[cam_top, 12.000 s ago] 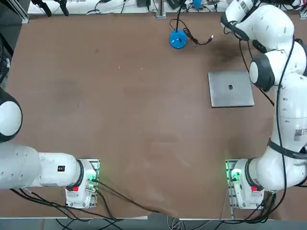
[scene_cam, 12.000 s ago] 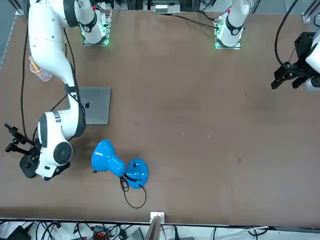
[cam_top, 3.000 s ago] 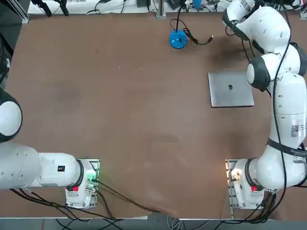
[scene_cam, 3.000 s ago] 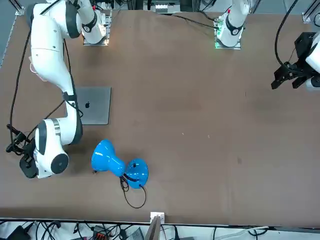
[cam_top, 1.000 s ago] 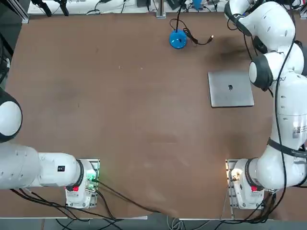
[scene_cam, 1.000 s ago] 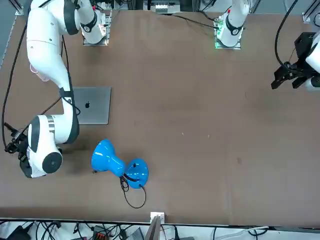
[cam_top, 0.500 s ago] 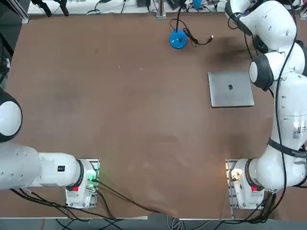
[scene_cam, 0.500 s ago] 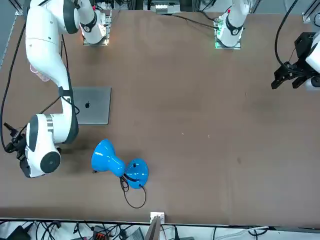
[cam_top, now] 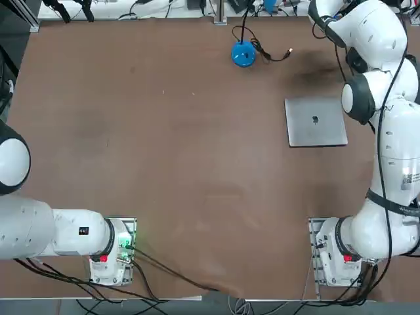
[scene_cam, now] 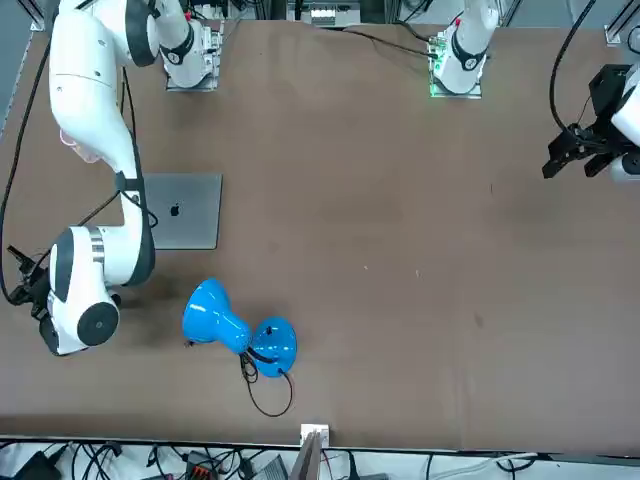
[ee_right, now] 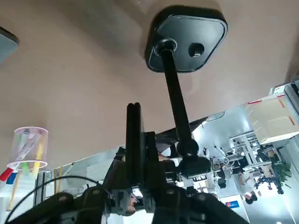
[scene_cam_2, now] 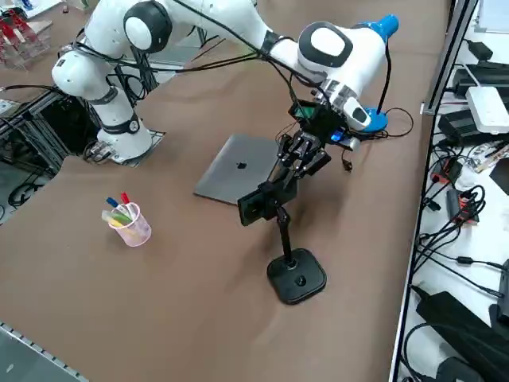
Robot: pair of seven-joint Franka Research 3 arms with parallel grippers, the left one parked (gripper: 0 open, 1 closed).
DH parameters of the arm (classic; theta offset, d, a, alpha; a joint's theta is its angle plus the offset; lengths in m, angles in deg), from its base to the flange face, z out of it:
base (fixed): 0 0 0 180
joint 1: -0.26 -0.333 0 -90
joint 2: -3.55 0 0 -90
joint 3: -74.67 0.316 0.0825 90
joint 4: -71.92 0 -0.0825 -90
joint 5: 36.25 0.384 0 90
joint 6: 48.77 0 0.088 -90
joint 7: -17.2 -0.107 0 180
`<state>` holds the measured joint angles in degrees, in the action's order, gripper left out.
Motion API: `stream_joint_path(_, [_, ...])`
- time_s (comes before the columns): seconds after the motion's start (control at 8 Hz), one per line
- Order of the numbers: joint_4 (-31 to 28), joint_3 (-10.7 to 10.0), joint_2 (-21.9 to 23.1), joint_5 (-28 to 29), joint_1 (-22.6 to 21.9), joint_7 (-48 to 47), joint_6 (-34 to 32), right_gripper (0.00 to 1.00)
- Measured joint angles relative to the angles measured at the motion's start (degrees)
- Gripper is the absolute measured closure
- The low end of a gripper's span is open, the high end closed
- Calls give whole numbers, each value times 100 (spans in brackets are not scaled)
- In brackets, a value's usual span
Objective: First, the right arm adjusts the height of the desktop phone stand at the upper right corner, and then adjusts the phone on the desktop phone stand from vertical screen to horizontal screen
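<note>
Since the earlier frame, the right arm (cam_top: pixel 367 39) has swung its wrist farther toward the counter's (cam_top: pixel 197 164) far right corner. Front view: its elbow (scene_cam: pixel 85 300) sits low beside the laptop (scene_cam: pixel 185 210). Side view: the end effector (scene_cam_2: pixel 298 163) is clamped on the phone (scene_cam_2: pixel 256 203), which lies sideways atop the stand (scene_cam_2: pixel 290 267). This probably steadies it for the screen turn. Wrist view: fingers pinch the phone's edge (ee_right: pixel 134 140).

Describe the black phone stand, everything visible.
The black desktop phone stand has a rounded-square base flat on the brown table, near its edge, and a slim pole rising with a slight tilt to a ball joint. Its cradle carries the small dark phone, past the silver laptop. The right gripper is shut at the cradle.
</note>
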<state>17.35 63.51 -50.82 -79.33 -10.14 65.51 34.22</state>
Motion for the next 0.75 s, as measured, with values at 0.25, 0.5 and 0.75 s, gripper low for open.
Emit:
stream_joint_path(0.25, [0, 0, 15, 0, 2, 3, -14, 82])
stream_joint_path(0.5, [1, 0, 29, 23, 4, 28, -35, 82])
stream_joint_path(0.75, [1, 0, 80, 30, 4, 45, -90, 79])
